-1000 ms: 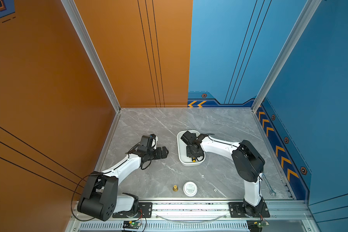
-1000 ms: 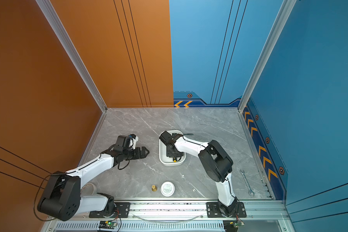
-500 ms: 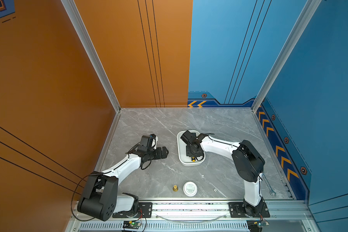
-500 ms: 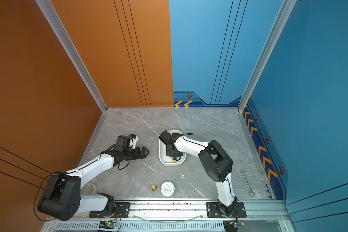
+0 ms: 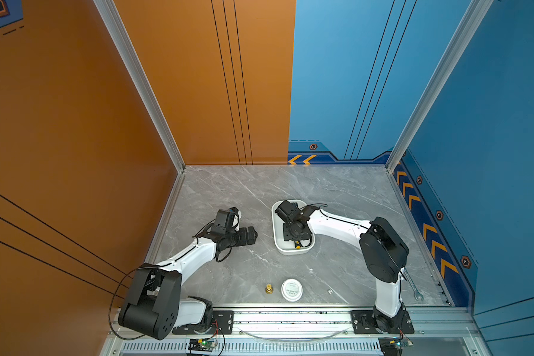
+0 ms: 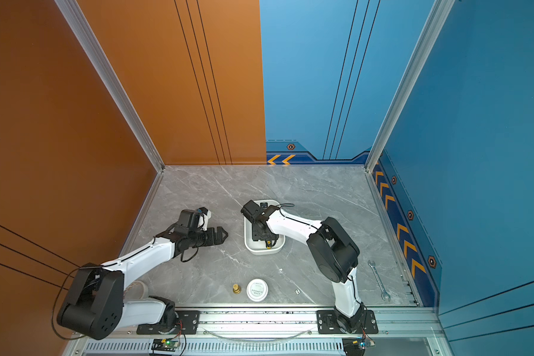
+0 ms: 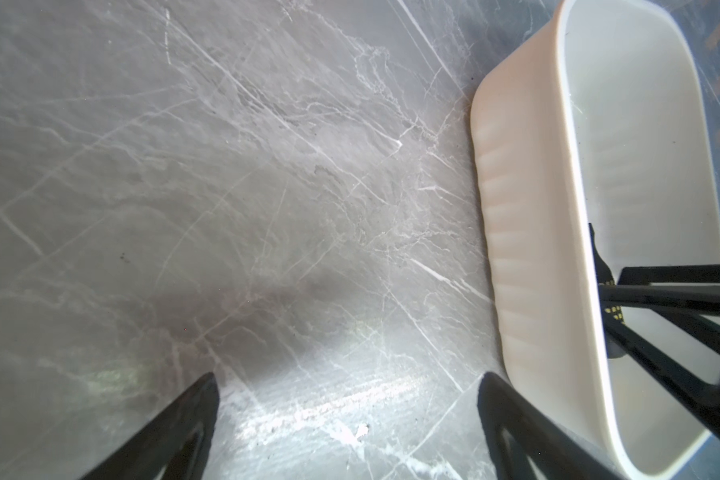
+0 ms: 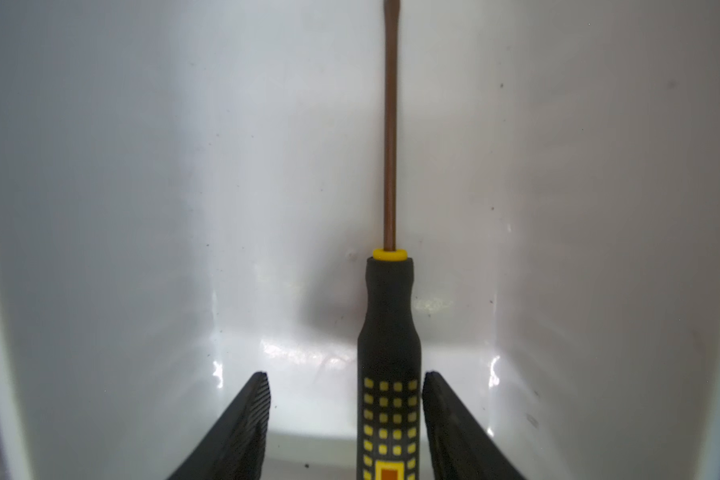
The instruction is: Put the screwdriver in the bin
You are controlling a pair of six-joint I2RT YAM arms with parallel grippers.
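The screwdriver (image 8: 389, 316) lies inside the bin (image 5: 290, 251), so the task seems almost done. The right pincer (image 8: 345, 376) stands open around the handle, not gripping it, and needs only to lift away. The left pincer (image 7: 348, 376) is open and empty above the counter (image 7: 225, 187).

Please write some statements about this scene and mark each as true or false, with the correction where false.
1. The screwdriver lies inside the bin. True.
2. The right end effector is clamped tight on the handle. False: its jaws stand apart, with a gap beside the handle.
3. The left end effector holds the wrench. False: it is open and empty beside the bin; the wrench lies on the table, far from it.
4. A round white container stands on the table. True.
5. The brass piece is in the bin. False: it stands on the table beside the round white container.
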